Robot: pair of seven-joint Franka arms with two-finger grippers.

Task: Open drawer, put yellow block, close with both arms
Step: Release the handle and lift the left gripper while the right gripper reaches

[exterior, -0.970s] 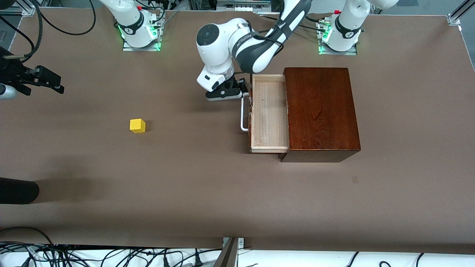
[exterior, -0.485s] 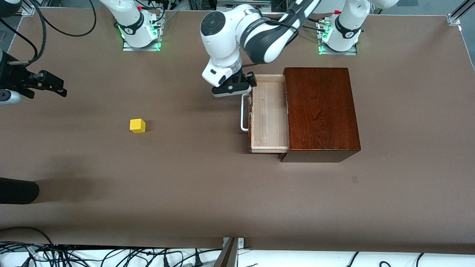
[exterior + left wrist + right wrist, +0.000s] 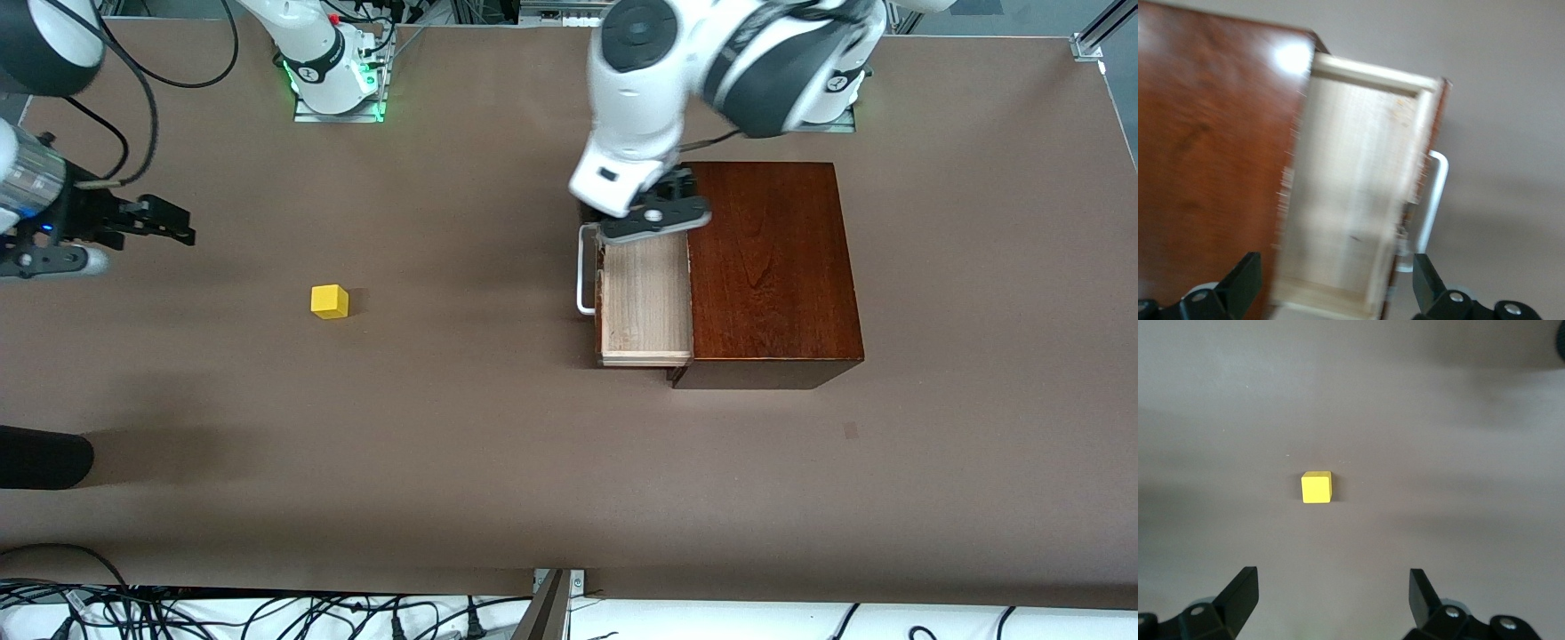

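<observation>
The drawer (image 3: 646, 302) stands pulled out of the dark wooden box (image 3: 769, 267), its pale tray bare and its white handle (image 3: 584, 271) toward the right arm's end. My left gripper (image 3: 653, 218) hangs open over the tray's end nearest the robot bases. The left wrist view looks down on the tray (image 3: 1358, 200), the handle (image 3: 1431, 200) and the box top (image 3: 1211, 167), with my left gripper (image 3: 1333, 268) holding nothing. The yellow block (image 3: 329, 301) sits alone on the table. My right gripper (image 3: 178, 231) is open in the air beside it, toward the right arm's end. In the right wrist view the block (image 3: 1316, 487) lies ahead of my right gripper (image 3: 1331, 583).
A black rounded object (image 3: 40, 456) juts in at the right arm's end of the table, nearer to the front camera than the block. Cables (image 3: 267, 613) run below the table's near edge. The brown table top (image 3: 462, 427) stretches wide between block and drawer.
The left arm has lifted away from the drawer handle and swung over the open tray toward the box. The right gripper has shifted toward the yellow block. Drawer and block have not moved.
</observation>
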